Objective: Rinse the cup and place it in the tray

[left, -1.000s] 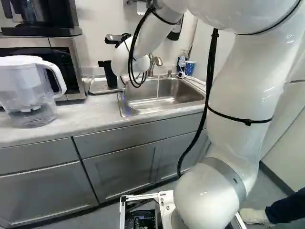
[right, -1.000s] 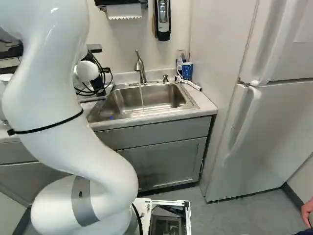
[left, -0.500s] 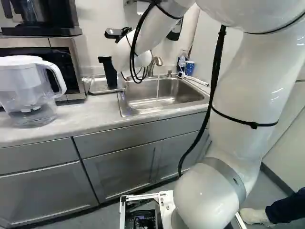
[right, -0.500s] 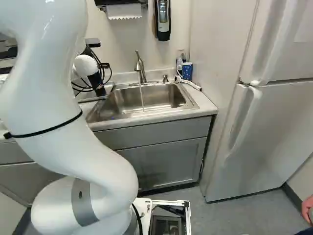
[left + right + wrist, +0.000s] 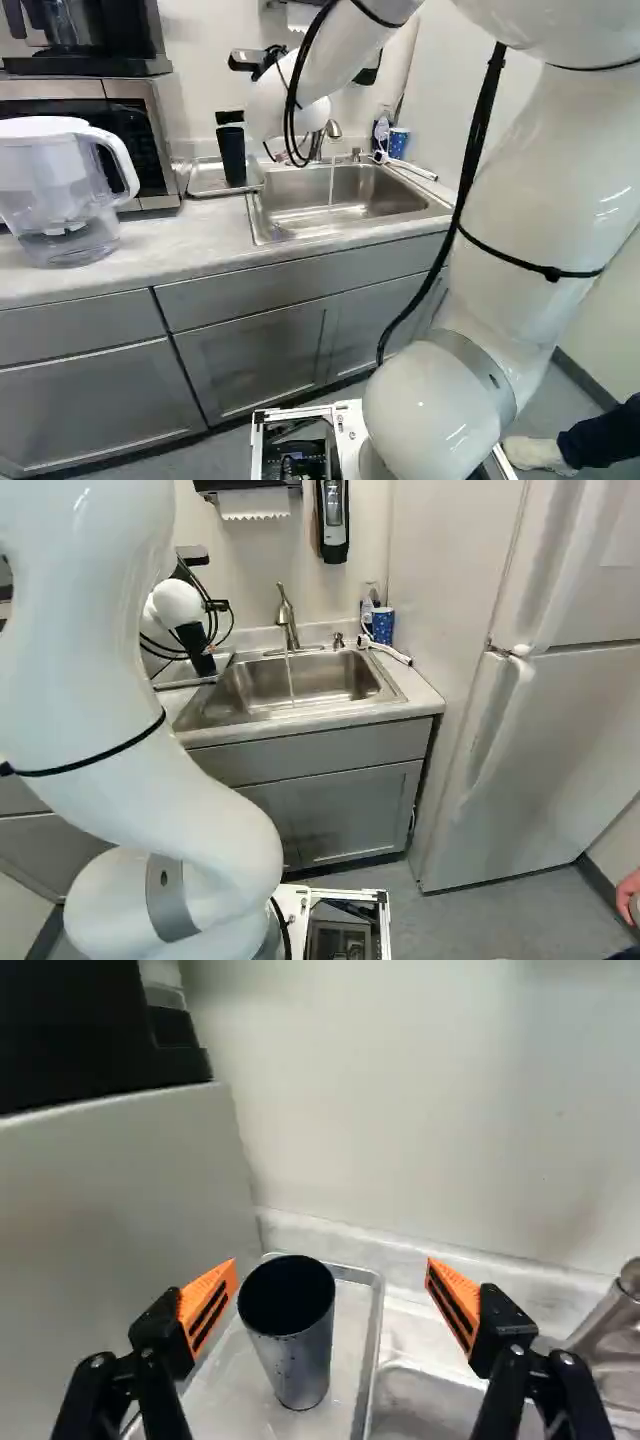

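In the left base view my gripper (image 5: 229,117) shows in part, just above the dark cup (image 5: 232,155), with a thin gap between them. The wrist view has the gripper (image 5: 332,1270) open, orange pads wide apart and touching nothing. Upright in the metal tray (image 5: 345,1360) stands the cup (image 5: 300,1360), mouth up, with droplets on its side. It lies between the fingers' lines but nearer one finger, free of both pads. The tray (image 5: 205,180) rests left of the sink, where water runs from the faucet (image 5: 328,128).
The sink (image 5: 300,680) adjoins the tray. A microwave (image 5: 155,130) flanks the tray's other side, with a wall behind. A water pitcher (image 5: 60,190) stands on the counter. A blue cup (image 5: 382,625) and a bottle (image 5: 367,612) sit behind the sink's far corner.
My arm has shifted rightward in the left base view, and the gripper has risen off the cup, opening a gap above it. The cup has stayed upright in the tray.
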Controlling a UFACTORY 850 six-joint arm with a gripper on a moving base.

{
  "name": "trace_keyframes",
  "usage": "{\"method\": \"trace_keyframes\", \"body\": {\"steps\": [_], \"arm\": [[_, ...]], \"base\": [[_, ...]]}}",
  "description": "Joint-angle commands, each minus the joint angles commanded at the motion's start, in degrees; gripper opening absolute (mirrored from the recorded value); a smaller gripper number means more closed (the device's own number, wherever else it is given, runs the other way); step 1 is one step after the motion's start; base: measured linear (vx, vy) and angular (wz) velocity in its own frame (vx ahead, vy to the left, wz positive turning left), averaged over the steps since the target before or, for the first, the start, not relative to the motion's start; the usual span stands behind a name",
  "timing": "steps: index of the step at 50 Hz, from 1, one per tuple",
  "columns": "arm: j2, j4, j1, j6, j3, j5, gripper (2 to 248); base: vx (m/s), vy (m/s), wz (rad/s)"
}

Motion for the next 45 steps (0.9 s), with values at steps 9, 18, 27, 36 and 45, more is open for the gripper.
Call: {"method": "trace_keyframes", "body": {"steps": [9,18,27,36,45], "arm": [[1.67,-0.70,-1.33,0.00,0.64,-0.96,247],[3.24,-1.40,-2.72,0.00,1.14,-1.91,247],[4.30,-2.10,-4.21,0.00,1.12,-2.88,247],[5.01,-2.81,-5.77,0.00,0.74,-3.94,247],[5.17,-3.51,-7.40,0.00,-0.18,-5.13,247]], "base": [[0.000,0.000,0.000],[0.000,0.000,0.000],[0.000,0.000,0.000],[0.000,0.000,0.000],[0.000,0.000,0.000]]}}
